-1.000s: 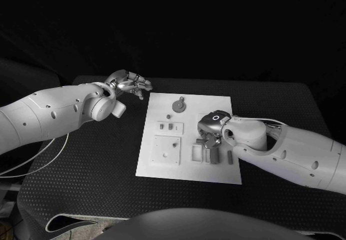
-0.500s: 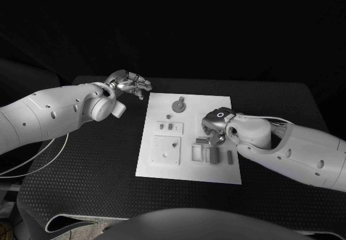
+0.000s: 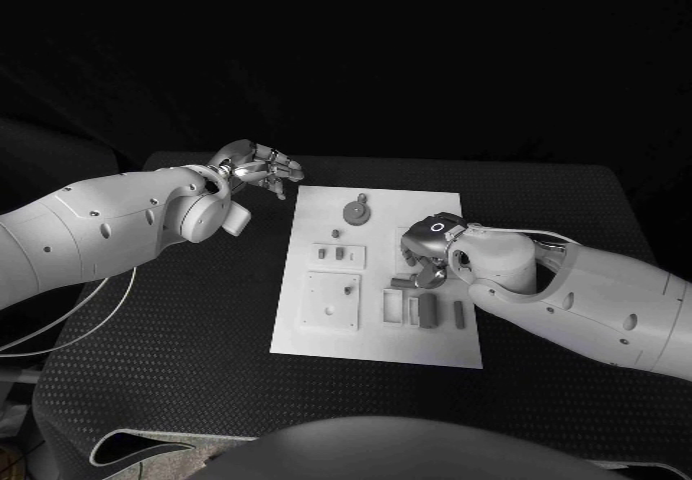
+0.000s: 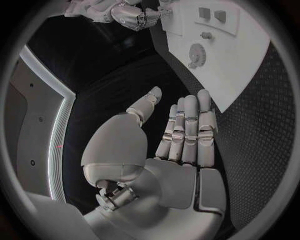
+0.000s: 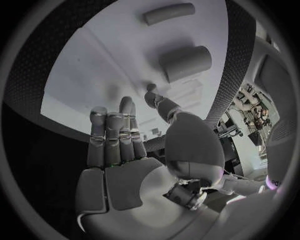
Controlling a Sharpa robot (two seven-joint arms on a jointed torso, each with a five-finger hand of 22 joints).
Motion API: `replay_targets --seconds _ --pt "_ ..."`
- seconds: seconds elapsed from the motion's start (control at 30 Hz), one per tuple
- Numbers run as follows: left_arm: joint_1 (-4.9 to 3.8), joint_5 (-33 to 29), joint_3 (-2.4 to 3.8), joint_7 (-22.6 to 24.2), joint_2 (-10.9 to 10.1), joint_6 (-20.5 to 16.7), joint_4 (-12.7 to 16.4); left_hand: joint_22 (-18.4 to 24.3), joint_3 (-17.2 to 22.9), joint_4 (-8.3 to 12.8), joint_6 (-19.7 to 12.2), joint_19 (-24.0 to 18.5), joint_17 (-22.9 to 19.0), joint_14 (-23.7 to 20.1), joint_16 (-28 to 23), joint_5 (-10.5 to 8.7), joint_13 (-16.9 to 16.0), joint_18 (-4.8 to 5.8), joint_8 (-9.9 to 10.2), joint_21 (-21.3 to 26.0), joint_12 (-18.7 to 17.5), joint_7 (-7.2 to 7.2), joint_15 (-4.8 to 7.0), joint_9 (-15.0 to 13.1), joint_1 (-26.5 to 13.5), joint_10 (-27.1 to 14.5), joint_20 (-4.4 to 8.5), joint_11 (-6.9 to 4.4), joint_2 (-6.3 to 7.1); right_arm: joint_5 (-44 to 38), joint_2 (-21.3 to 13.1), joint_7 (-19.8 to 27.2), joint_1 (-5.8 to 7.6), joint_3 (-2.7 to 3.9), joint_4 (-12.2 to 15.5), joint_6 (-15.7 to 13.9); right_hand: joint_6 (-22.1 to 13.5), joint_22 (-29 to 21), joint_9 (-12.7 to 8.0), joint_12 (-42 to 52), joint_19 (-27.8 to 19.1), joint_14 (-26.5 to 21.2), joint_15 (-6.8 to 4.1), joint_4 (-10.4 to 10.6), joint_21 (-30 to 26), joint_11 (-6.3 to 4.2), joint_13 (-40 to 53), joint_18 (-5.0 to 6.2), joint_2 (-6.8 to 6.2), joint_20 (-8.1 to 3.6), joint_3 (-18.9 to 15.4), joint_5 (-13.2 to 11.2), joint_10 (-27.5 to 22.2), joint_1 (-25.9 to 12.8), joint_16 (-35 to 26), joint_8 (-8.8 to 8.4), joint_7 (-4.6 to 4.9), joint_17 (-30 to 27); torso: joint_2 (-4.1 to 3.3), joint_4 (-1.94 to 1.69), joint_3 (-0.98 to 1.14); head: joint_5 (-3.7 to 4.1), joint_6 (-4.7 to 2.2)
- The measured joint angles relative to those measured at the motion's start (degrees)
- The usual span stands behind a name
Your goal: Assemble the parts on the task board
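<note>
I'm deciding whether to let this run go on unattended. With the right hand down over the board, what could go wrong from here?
1. The right hand hangs low over the task board, empty, among loose parts. Its fingers might knock the thick cylinder or thin rod out of place.
2. The head view has that arm covering the board's right middle, so a bad grasp there may go unseen.

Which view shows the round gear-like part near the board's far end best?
The head view: the round part lies unobstructed on the task board, beyond the right hand. The left wrist view also shows it, small and warped near the circle's rim past the open left hand. The right wrist view shows other parts instead.
</note>
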State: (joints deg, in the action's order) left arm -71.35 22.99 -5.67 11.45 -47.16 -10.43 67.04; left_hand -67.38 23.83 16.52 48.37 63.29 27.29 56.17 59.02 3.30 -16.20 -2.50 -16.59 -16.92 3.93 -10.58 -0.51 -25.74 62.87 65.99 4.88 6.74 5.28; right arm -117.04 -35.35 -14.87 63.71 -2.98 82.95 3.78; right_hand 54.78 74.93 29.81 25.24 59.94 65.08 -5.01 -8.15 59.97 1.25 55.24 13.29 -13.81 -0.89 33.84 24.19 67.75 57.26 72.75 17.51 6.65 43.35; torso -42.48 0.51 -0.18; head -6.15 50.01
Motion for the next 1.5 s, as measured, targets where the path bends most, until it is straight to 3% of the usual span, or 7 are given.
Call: replay_targets --seconds 0.8,1.5 --pt "0.00 0.0 0.00 0.0 -0.1 0.0 0.0 0.0 0.0 0.0 0.0 0.2 0.0 0.0 -0.2 0.00 0.0 0.00 0.0 0.0 0.0 0.01 0.00 0.0 0.0 0.0 0.22 -0.01 0.00 0.6 -0.9 -1.3 -0.19 -0.08 1.7 -0.2 -1.1 0.0 -0.3 1.7 -0.3 -0.1 0.33 0.8 0.0 0.09 0.8 -0.20 -0.23 0.29 0.2 0.0 -0.1 -0.2 0.0 -0.22 0.71 0.1 -0.01 -0.03 -0.02 -0.26 0.00" --pt "0.01 0.0 0.00 0.0 -0.1 0.1 0.0 -0.1 0.0 0.0 0.1 0.2 0.0 0.0 -0.2 0.00 0.0 0.00 0.0 0.0 0.0 0.10 0.00 0.0 0.0 0.0 0.20 -0.02 0.00 0.1 -1.8 -1.7 -0.77 -0.29 3.1 -6.6 -1.2 0.0 -0.3 4.5 0.5 0.8 0.01 0.8 0.6 -0.12 1.7 -0.42 -0.22 -0.23 0.2 0.0 -0.3 -0.2 0.4 -0.16 0.61 0.2 -0.01 -0.01 0.01 -0.29 0.00"
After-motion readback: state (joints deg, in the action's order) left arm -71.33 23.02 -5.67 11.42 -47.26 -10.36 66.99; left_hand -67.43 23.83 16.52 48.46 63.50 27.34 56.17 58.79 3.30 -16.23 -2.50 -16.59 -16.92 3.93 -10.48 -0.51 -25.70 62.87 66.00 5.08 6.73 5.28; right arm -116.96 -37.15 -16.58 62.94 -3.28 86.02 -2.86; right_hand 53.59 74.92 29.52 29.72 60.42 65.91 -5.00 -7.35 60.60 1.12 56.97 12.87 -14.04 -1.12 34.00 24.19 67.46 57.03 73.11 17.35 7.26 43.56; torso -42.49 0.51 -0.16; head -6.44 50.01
